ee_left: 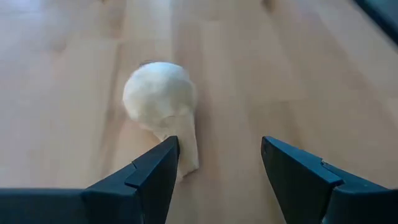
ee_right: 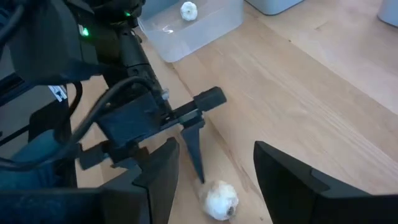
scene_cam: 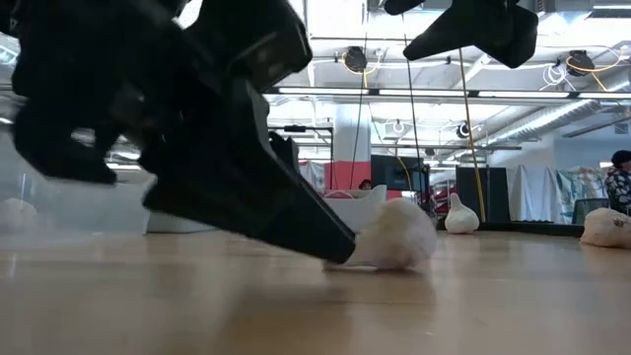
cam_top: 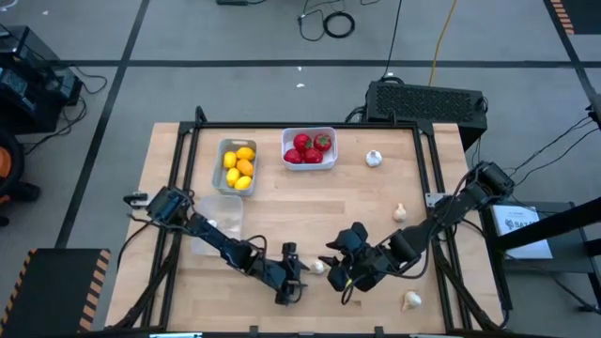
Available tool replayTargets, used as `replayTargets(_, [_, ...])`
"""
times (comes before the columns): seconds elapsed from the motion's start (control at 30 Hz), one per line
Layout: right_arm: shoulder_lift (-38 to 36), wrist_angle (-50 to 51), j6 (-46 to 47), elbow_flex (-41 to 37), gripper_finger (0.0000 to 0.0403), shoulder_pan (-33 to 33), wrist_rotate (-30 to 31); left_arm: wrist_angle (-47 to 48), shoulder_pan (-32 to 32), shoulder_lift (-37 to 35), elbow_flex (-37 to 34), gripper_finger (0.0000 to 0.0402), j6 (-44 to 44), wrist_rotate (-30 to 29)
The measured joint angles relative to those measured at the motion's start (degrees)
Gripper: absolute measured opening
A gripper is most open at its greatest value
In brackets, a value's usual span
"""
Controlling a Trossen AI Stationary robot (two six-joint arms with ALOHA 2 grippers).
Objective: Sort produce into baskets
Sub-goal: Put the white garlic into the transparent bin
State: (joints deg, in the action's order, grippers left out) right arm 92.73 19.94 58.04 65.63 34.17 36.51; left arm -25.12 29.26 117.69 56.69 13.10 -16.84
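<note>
Robotics lab or workshop: wooden table (cam_top: 282,211) is ringed by taped grey floor (cam_top: 235,38), loose cables (cam_top: 329,21), exposed ceiling pipes (scene_cam: 414,94).

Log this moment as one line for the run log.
left gripper: open, at garlic bulb | right gripper: open, above | clear basket: one garlic

A grey rectangular basket (cam_top: 223,148) with rounded corners holds yellow and orange lemon-like fruits (cam_top: 238,167). Just beside it, on the side away from the table's edge, a white basket (cam_top: 288,137) holds red round fruits with green tops (cam_top: 310,148). Nearer the front than the grey basket stands a clear plastic basket (cam_top: 230,225) with one whitish garlic bulb (ee_right: 188,10) inside. Four more garlic bulbs lie loose on the wood, well apart from the grey basket (one (cam_top: 374,158) near the white basket, one (cam_top: 400,212) and one (cam_top: 411,300) further forward, one (scene_cam: 608,228) at the left gripper). The last bulb (ee_left: 159,99) lies on its side.
</note>
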Motion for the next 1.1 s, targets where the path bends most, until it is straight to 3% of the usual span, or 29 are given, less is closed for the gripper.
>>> replayTargets(0.6, [0.00,0.09,-0.21,0.00,0.0196,0.00,1.11,3.02,-0.63,-0.02,-0.05,0.0239,-0.33,-2.37])
replayTargets(0.8, [0.00,0.09,-0.42,0.00,0.0196,0.00,1.14,3.57,-2.07,0.11,2.80,0.0239,-3.06,-3.20])
replayTargets(1.1, [0.00,0.31,-0.37,0.00,0.0196,0.09,1.05,2.45,-2.99,0.11,4.50,0.0239,-3.08,0.73])
